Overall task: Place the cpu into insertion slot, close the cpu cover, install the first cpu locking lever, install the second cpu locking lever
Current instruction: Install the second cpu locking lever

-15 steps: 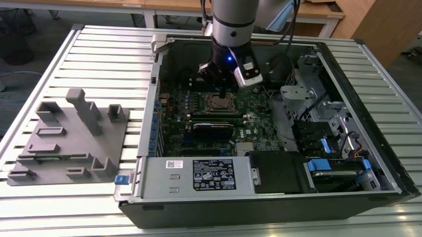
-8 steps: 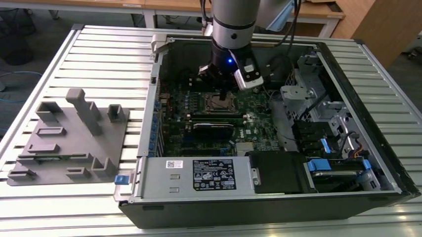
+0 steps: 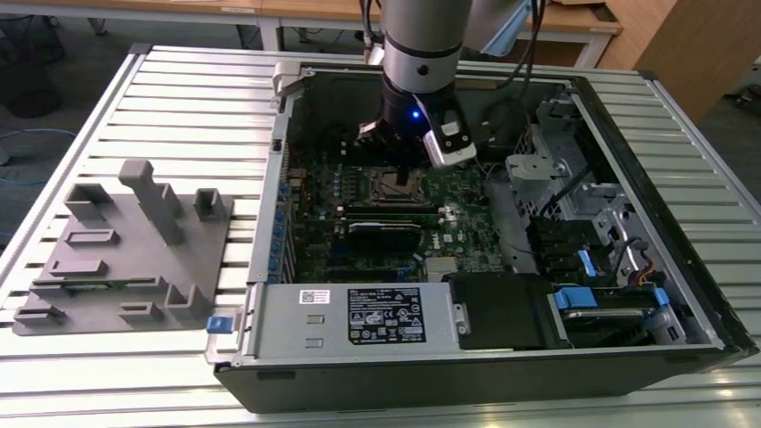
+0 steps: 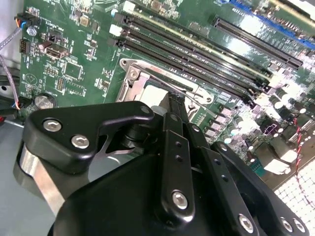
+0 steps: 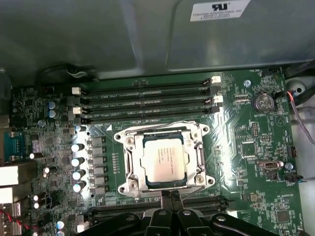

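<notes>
The cpu (image 5: 164,158) lies flat in the slot (image 5: 129,162) on the green board (image 5: 246,132), its silvery top showing through the cover (image 5: 198,156), which lies down around it; the pincer (image 5: 170,196) hangs just beside the socket's edge, its fingers (image 4: 176,105) drawn together and gripping nothing; the open computer case (image 3: 393,392) rests on the slatted tabletop (image 3: 191,98).

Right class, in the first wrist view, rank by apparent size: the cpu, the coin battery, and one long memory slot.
1. Memory slot, longest by far.
2. The cpu.
3. Coin battery, smallest.
</notes>
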`<move>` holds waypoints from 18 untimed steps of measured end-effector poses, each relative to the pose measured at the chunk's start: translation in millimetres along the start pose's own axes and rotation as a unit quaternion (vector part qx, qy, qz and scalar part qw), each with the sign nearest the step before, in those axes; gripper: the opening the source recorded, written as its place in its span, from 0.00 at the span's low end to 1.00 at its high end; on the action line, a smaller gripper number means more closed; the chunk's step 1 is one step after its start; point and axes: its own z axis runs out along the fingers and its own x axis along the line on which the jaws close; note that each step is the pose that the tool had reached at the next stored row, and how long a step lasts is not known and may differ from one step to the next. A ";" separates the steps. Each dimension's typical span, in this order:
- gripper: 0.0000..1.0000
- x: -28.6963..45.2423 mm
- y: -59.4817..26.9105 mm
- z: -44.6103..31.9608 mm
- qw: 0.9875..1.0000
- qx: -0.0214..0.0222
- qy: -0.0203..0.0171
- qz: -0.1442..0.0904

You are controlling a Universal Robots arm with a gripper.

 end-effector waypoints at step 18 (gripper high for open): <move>0.11 -0.5 -10.6 -0.2 1.000 0.000 0.000 0.000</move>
